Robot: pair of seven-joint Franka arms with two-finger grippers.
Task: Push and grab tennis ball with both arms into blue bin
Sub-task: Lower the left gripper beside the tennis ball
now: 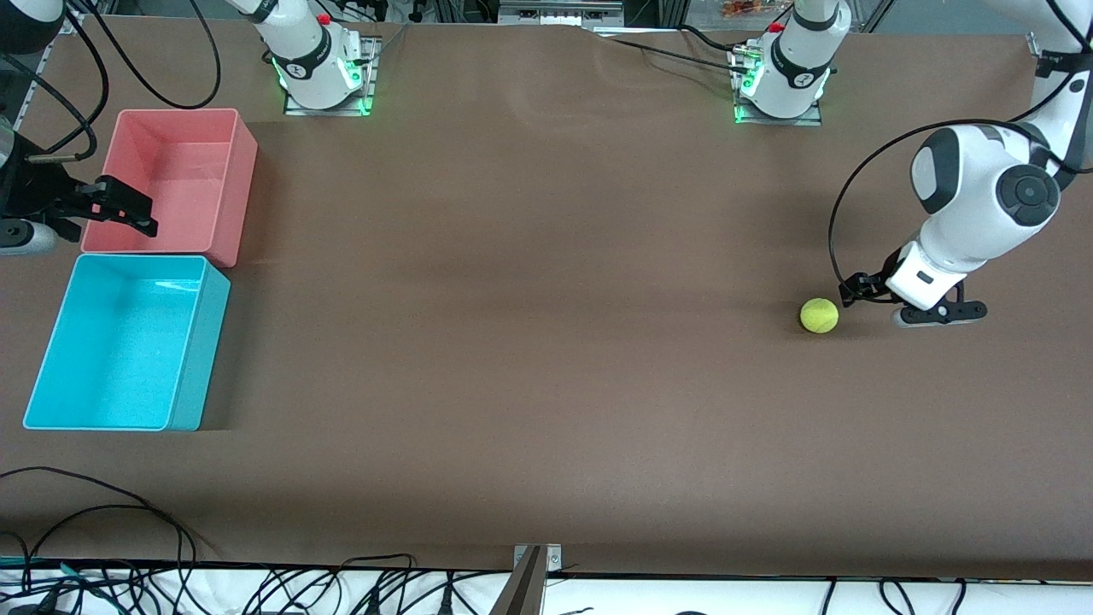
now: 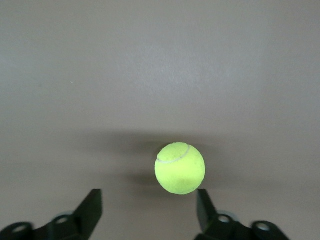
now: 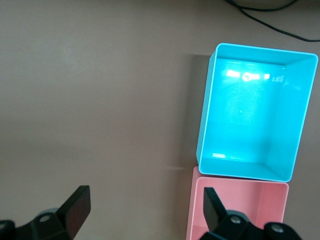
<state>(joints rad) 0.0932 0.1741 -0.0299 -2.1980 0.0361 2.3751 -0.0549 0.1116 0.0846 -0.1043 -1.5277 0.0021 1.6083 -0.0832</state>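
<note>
Tennis ball (image 1: 819, 315) on table, just ahead of your left gripper (image 2: 149, 212), fingers apart, not touching; push line runs toward blue bin (image 1: 53, 345), well apart. Right gripper (image 3: 145, 209) waits, fingers apart, over pink-red bin (image 1: 243, 175).

The tennis ball (image 1: 819, 315) is that bright fuzzy yellow-green with a pale curved seam line on it, sitting on a plain matte brown surface (image 1: 546, 342) with no pattern at all. The blue bin (image 1: 128, 343) is a clean cyan with a paler rim and a glossy glare inside, and the bin next to it (image 1: 175, 181) is a soft pink-red. Both arms are white with black joints, each end effector is black (left end effector (image 1: 858, 289), right end effector (image 1: 119, 207)), and the two white bases (image 1: 320, 64) glow green.
</note>
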